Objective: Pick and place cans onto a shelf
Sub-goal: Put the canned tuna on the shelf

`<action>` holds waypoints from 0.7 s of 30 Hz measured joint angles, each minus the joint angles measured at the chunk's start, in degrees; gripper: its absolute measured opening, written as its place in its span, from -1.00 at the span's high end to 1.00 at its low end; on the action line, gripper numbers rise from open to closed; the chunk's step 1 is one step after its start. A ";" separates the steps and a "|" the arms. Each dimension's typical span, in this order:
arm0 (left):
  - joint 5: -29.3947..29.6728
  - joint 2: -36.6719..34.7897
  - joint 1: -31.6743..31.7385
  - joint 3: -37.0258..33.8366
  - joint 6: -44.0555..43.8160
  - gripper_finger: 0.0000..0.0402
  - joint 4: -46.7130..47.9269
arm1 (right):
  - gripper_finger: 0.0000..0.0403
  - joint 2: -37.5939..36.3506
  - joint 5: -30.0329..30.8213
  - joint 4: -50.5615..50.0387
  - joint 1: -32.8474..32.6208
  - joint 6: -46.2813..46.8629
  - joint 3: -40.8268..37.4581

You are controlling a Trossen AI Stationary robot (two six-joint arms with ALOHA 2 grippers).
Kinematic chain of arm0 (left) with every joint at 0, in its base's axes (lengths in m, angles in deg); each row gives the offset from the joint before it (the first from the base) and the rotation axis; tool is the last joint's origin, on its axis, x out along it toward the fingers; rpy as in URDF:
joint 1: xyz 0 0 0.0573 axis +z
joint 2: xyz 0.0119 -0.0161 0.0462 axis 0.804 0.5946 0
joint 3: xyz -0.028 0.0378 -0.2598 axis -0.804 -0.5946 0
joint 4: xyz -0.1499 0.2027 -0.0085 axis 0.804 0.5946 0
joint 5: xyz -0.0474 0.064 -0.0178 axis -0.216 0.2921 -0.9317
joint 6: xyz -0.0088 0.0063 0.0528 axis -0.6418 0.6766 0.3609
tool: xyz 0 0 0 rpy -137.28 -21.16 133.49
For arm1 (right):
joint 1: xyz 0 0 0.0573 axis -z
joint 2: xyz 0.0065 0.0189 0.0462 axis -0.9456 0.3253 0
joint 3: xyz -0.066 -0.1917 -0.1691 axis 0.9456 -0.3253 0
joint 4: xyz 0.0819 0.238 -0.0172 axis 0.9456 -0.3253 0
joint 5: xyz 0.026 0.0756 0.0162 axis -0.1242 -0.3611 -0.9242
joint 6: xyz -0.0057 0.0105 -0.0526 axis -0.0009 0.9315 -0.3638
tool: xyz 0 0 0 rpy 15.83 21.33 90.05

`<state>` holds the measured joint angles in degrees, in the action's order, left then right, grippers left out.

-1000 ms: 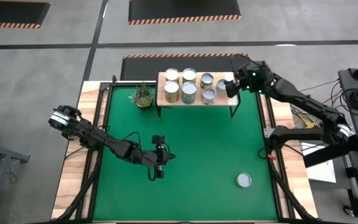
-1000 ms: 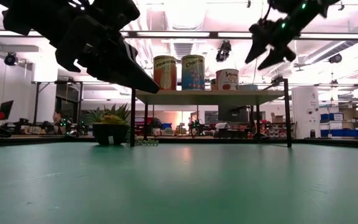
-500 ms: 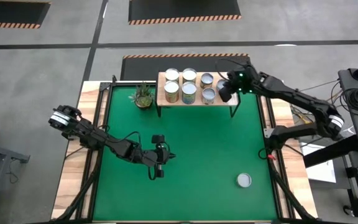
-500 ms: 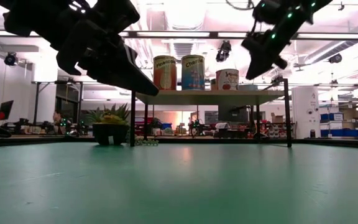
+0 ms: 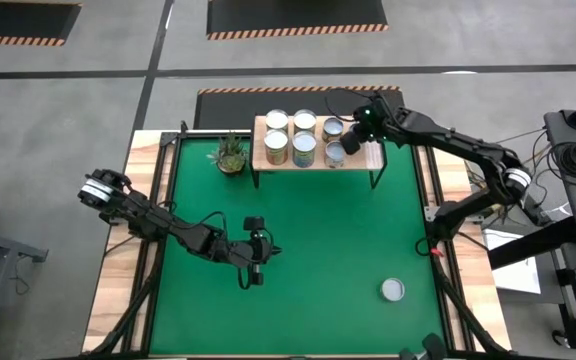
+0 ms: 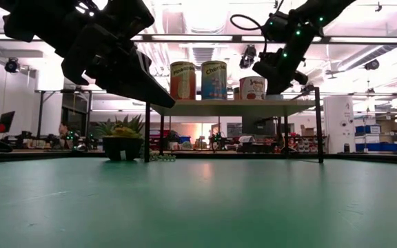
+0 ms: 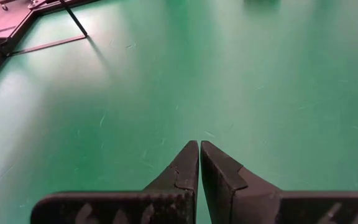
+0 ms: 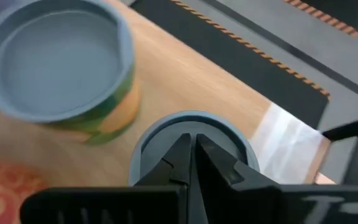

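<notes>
Cans (image 5: 303,138) on shelf (image 5: 265,160) (wrist-only: right claw (image 8: 191,163) closed above 1).

Upright cans (image 5: 290,138) on shelf (image 5: 373,162); one (image 5: 393,290) apart

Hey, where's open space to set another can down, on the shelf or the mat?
Cans fill the shelf except at its right front, and the right end effector hangs over its right end. The green mat is bare between the shelf, the left end effector and the lone can.
</notes>
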<state>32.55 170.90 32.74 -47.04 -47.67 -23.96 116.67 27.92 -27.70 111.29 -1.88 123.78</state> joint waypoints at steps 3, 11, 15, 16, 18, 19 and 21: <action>0.00 0.00 0.00 -0.33 -0.12 1.00 0.01 | 0.94 0.77 1.10 -1.80 0.07 1.68 1.60; 0.00 -0.02 0.04 -0.46 -0.21 1.00 0.02 | 0.94 0.44 1.77 -3.43 0.00 2.57 2.83; 0.00 -0.02 0.07 -0.46 -0.22 1.00 0.02 | 0.94 -0.55 1.72 -4.45 0.00 3.77 2.83; 0.00 -0.02 0.07 -0.46 -0.22 1.00 0.00 | 0.94 -0.61 1.49 -5.26 0.02 4.12 2.83; 0.00 -0.02 0.07 -0.46 -0.22 1.00 0.00 | 0.94 -0.62 1.37 -7.27 0.00 4.72 2.83; 0.00 -0.04 0.07 -0.46 -0.22 1.00 0.00 | 0.94 -0.62 1.38 -7.96 0.00 4.92 2.83; 0.00 -0.04 0.07 -0.46 -0.22 1.00 0.00 | 0.94 -0.62 1.37 -8.17 0.00 4.98 2.68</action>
<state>32.55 170.86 32.80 -47.50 -47.89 -23.96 116.05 29.29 -35.87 111.29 3.10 126.46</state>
